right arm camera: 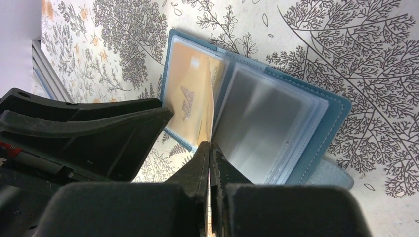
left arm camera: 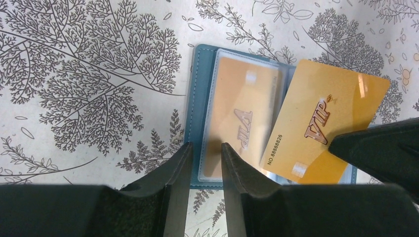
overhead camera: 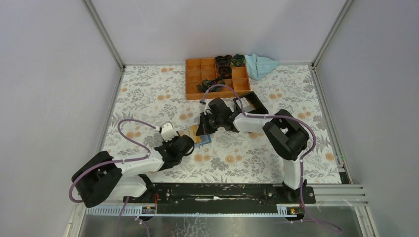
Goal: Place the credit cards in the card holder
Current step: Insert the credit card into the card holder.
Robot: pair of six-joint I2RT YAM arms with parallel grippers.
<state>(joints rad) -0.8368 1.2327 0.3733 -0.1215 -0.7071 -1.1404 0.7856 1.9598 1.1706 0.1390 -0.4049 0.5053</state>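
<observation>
The floral table (overhead camera: 148, 94) is carrying an orange tray (overhead camera: 195, 84) at 12 o'clock, and the card holder (left arm camera: 202, 74) is lying open near the centre, one credit card (left arm camera: 242, 98) sitting in its left sleeve. The left gripper (left arm camera: 206, 146) is hovering narrowly parted over the holder's 8 o'clock edge, gripping nothing. The right gripper (right arm camera: 210, 148) is reaching in from 3 o'clock and pinching a second credit card (left arm camera: 321, 113) — tilted over the right page.

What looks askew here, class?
The loose credit card, pinched in the right hand, sits slanted across the open card holder rather than lined up with it.
</observation>
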